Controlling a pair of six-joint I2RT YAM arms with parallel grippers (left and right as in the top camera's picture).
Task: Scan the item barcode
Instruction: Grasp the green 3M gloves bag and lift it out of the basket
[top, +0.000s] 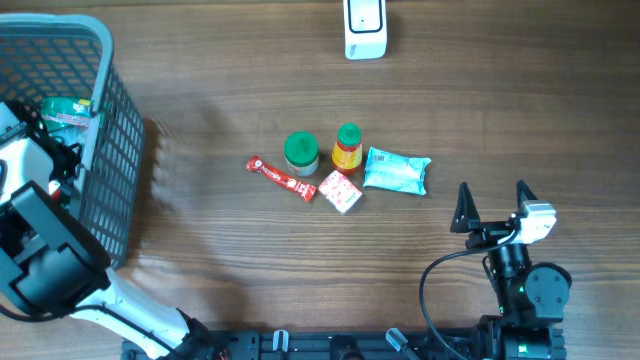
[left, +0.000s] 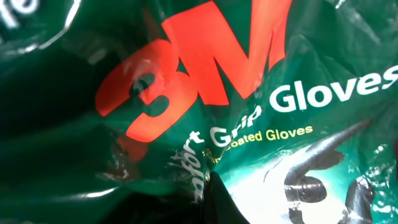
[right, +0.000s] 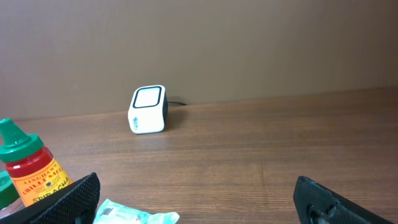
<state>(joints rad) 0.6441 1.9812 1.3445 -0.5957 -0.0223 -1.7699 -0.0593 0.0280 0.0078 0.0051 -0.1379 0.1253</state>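
Since the left gripper is sunk inside the basket, far left of the scanner, we judge its fingers fully closed, apparently pinching the green glove pack pressed against its camera. The pack's long axis we cannot tell. We'd lift over the basket wall, then travel right toward the scanner. The right gripper, nearer the scanner, gapes wide, empty.

Looks like mock shop checkout, lab-style setup. Wood-grain desk. White barcode scanner at 12 o'clock. Grey mesh shopping basket at 9 o'clock. Packaged retail goods mid-desk: sauce bottle, green-lidded jar, snack bar, pale blue packet. Plain brown wall behind scanner.
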